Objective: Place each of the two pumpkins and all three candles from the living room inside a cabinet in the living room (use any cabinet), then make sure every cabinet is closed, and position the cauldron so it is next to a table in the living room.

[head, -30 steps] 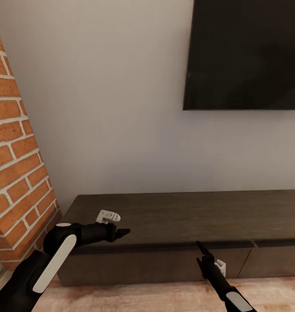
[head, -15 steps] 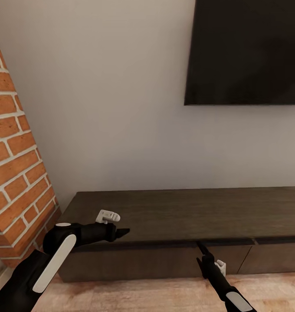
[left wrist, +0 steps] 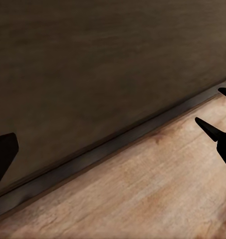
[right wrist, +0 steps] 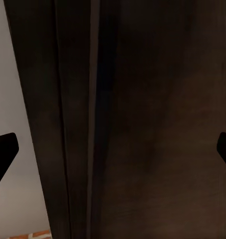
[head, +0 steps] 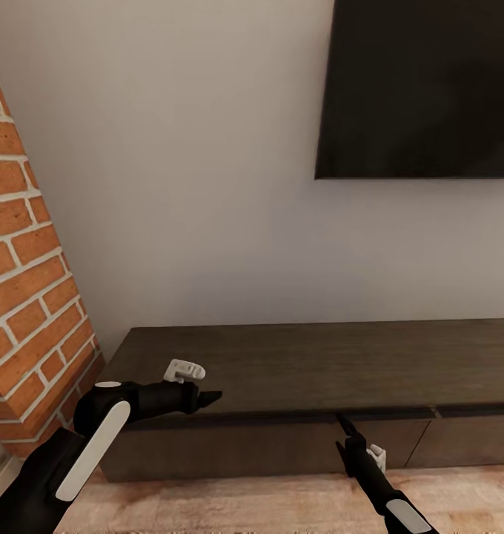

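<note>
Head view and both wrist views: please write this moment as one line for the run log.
scene: cabinet, drawer fronts shut | TV above | left gripper over top's front edge | right gripper at drawer-front top edge | neither holds anything

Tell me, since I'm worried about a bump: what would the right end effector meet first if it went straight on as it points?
Probably the cabinet: the right end effector points up at its top front edge, just above the drawer fronts, and the right wrist view shows dark wood close ahead. Depth is unclear.

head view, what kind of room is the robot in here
Most likely a living room: a black TV hangs on the pale wall above a long, low dark wood cabinet, a red brick chimney rises at the left, and the floor is light wood planks.
</note>
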`<state>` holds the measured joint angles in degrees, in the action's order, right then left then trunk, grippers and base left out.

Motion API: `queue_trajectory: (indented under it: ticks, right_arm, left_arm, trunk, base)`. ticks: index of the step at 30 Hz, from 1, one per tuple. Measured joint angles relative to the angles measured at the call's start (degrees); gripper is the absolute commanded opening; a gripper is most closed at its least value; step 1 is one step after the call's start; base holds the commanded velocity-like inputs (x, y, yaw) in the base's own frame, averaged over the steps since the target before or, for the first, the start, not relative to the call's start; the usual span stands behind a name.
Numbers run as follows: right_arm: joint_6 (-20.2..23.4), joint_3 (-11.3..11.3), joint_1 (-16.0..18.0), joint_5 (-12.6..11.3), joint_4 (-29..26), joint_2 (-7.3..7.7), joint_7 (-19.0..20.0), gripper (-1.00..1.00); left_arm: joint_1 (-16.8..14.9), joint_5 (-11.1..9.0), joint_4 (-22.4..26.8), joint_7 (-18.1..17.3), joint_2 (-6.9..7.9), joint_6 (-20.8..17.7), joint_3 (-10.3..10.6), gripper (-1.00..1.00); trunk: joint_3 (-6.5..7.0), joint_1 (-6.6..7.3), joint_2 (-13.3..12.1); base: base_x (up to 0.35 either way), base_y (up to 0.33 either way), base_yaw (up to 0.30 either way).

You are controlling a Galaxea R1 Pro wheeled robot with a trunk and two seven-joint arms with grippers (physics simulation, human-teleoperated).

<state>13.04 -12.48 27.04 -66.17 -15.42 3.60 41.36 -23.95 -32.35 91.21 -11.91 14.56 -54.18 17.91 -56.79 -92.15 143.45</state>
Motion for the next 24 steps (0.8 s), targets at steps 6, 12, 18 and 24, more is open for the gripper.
queue_trajectory:
  ticks: [6, 12, 18, 24]
  right_arm:
    - [0.03, -0.01, 0.0, -0.01, 0.0, 0.0, 0.01, 1.0]
    - [0.03, -0.01, 0.0, -0.01, 0.0, 0.0, 0.03, 1.0]
    - [0.03, -0.01, 0.0, -0.01, 0.0, 0.0, 0.04, 1.0]
    - [0.03, 0.01, 0.0, -0.01, 0.0, -0.03, 0.04, 1.0]
  left_arm:
    - [0.0, -0.02, 0.0, 0.03, 0.0, 0.0, -0.03, 1.0]
    - [0.0, -0.02, 0.03, 0.05, 0.0, 0.0, -0.07, 1.0]
    - [0.0, -0.02, 0.03, 0.07, 0.0, 0.05, -0.02, 1.0]
    - [0.0, -0.02, 0.03, 0.08, 0.0, 0.08, -0.06, 1.0]
  trunk:
    - [-0.01, 0.0, 0.01]
    - [-0.01, 0.01, 0.01]
    - [-0.01, 0.0, 0.01]
    - [-0.01, 0.0, 0.0]
  base:
    - [0.008, 0.0, 0.0]
    - [0.031, 0.013, 0.0]
    - [0.031, 0.036, 0.0]
    - [0.005, 0.006, 0.0]
